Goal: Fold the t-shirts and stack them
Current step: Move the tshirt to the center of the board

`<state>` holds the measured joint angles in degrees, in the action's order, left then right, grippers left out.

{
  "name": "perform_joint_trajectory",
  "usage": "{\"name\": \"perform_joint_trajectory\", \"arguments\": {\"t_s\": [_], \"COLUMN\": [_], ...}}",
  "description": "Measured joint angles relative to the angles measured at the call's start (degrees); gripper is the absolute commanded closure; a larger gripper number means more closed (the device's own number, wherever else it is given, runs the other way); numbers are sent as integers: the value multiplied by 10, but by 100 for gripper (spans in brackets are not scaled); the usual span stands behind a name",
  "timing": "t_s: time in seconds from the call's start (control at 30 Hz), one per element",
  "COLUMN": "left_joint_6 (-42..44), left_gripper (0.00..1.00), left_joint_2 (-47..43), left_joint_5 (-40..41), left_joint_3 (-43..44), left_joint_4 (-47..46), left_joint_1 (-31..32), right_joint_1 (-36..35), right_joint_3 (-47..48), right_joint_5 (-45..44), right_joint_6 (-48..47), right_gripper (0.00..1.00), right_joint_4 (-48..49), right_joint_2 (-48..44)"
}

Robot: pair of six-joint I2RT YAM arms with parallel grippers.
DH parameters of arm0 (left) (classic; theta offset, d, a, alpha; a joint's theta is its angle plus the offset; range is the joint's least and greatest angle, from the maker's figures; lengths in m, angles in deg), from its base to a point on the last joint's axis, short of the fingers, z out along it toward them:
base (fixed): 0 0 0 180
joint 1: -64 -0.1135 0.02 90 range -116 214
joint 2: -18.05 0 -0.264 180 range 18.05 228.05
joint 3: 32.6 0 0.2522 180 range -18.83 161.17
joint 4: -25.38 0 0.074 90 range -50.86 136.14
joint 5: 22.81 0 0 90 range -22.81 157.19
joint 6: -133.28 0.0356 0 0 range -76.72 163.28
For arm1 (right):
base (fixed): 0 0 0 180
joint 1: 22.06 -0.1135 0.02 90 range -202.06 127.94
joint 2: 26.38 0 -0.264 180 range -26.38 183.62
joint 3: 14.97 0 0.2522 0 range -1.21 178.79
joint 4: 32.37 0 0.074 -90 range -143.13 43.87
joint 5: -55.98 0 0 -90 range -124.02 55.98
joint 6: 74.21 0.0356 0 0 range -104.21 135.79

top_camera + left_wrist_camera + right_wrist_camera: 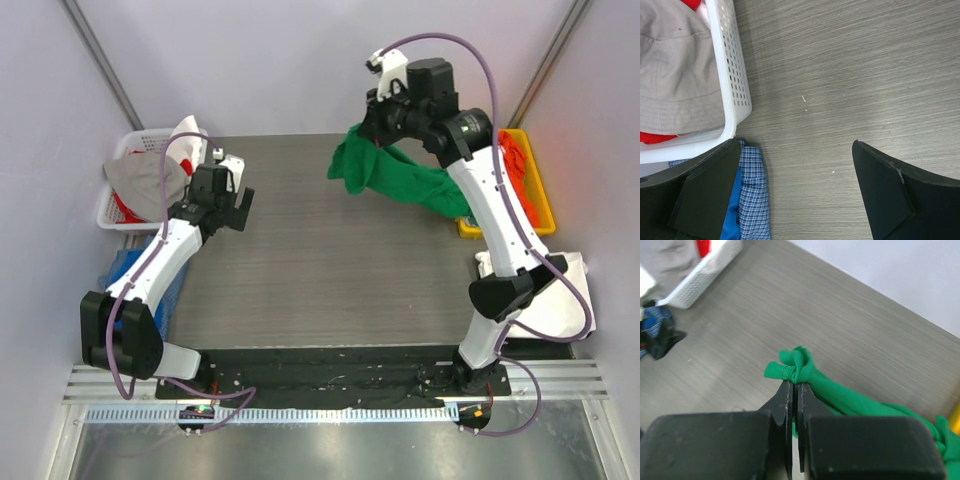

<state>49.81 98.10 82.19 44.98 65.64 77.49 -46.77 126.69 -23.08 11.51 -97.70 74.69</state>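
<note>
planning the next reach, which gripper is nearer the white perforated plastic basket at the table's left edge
Left. The left gripper hovers open right beside the white perforated plastic basket; the right gripper is across the table, shut on the bright green fabric t-shirt.

Readable text, labels, brands, numbers, signs: none in any of the three views. The small fittings (196, 410) at the arm bases, along the near edge of the desk (330, 270), show too small for any marking to be made out.
</note>
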Motion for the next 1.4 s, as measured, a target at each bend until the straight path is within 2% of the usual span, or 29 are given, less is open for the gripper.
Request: {"name": "perform_joint_trajectory", "arguments": {"t_s": [0.33, 0.47, 0.73, 0.77, 0.87, 0.97, 1.0, 1.07, 1.1, 1.2, 1.4], "left_joint_6": [-3, -11, -15, -14, -13, -13, -13, -14, -14, -14, -4], "left_gripper": [0, 0, 0, 0, 0, 0, 0, 0, 0, 0, 0], "left_joint_2": [0, -18, -114, -129, -132, -135, -137, -142, -144, -149, -159], "left_joint_5": [39, 65, 103, 110, 112, 108, 105, 99, 95, 80, 20], "left_joint_3": [-9, -42, -111, -115, -116, -116, -116, -116, -116, -116, -134], "left_joint_4": [-30, -63, -102, -106, -104, -99, -96, -90, -89, -83, -74], "left_joint_1": [0, 0, 0, 0, 0, 0, 0, 0, 0, 0, 0], "right_joint_1": [-134, -160, -177, -179, -180, -183, -183, -186, -188, -197, -209], "right_joint_3": [82, 98, 98, 98, 98, 98, 98, 98, 98, 97, 97], "right_joint_5": [11, 13, 7, 1, -3, -8, -9, -10, -11, -13, -33], "right_joint_6": [-1, 0, -1, -1, -1, -2, -1, -2, -6, -8, -23], "right_gripper": [99, 99, 99, 99, 89, 72, 61, 53, 44, 31, 28], "right_joint_4": [-4, 6, 41, 48, 52, 55, 56, 57, 58, 61, 63], "right_joint_2": [122, 165, 247, 284, 303, 323, 328, 337, 340, 347, 363]}}
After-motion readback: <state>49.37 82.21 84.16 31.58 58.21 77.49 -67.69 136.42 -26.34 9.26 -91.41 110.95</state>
